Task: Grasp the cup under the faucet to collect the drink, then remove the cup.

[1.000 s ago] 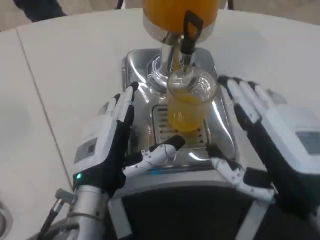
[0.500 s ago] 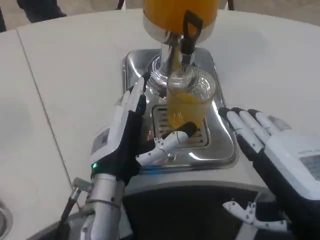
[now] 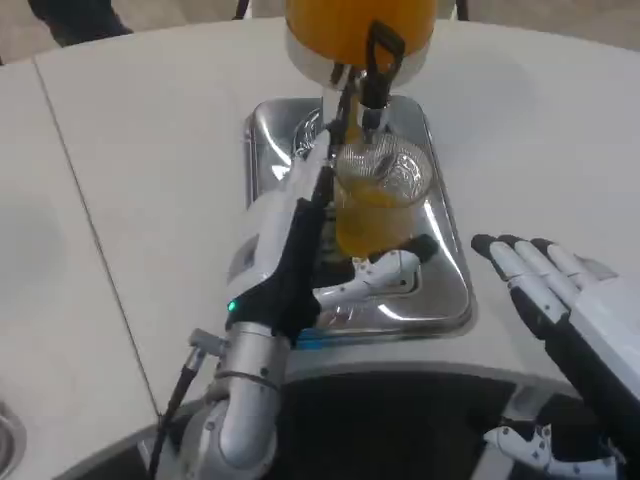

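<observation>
A clear cup half full of orange drink stands on the drip grate of the chrome tray, right under the black faucet of the orange drink dispenser. My left hand reaches around the cup's left side, fingers stretched up along it and the thumb curving under its front; I cannot tell whether they touch the glass. My right hand hovers open over the table to the right of the tray, away from the cup.
The white table spreads wide to the left and right of the tray. A table seam runs diagonally at the far left. The dispenser's chrome column rises just behind the cup.
My left hand has moved forward and right, from the tray's front left up to the cup. My right hand has drawn back and down, away from the cup.
</observation>
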`<move>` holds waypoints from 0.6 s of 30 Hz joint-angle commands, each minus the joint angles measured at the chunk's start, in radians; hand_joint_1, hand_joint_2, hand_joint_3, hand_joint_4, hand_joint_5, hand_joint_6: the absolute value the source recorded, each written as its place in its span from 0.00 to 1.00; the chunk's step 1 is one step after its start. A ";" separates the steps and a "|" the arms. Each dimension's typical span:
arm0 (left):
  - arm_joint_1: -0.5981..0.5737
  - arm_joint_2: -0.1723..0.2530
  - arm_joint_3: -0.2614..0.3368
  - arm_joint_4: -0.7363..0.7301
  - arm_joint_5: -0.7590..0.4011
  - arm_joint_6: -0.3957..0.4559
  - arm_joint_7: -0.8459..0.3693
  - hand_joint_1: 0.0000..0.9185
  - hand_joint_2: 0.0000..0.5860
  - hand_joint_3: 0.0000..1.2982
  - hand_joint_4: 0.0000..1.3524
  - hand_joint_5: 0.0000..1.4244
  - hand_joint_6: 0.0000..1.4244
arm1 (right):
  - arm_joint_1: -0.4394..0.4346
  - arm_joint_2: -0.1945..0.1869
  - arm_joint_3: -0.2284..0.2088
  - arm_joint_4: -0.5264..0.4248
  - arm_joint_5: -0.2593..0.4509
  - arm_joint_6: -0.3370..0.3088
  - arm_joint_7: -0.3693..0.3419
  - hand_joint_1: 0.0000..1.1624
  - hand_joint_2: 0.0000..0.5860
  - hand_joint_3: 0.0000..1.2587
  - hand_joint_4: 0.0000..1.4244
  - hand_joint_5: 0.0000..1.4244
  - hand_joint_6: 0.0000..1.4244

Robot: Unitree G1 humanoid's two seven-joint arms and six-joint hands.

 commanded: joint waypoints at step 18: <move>-0.153 -0.030 0.008 0.247 -0.044 -0.092 0.118 0.53 0.09 0.00 0.00 0.03 0.05 | -0.083 0.052 0.084 0.035 -0.074 0.080 0.102 0.56 0.53 0.00 0.00 0.00 0.04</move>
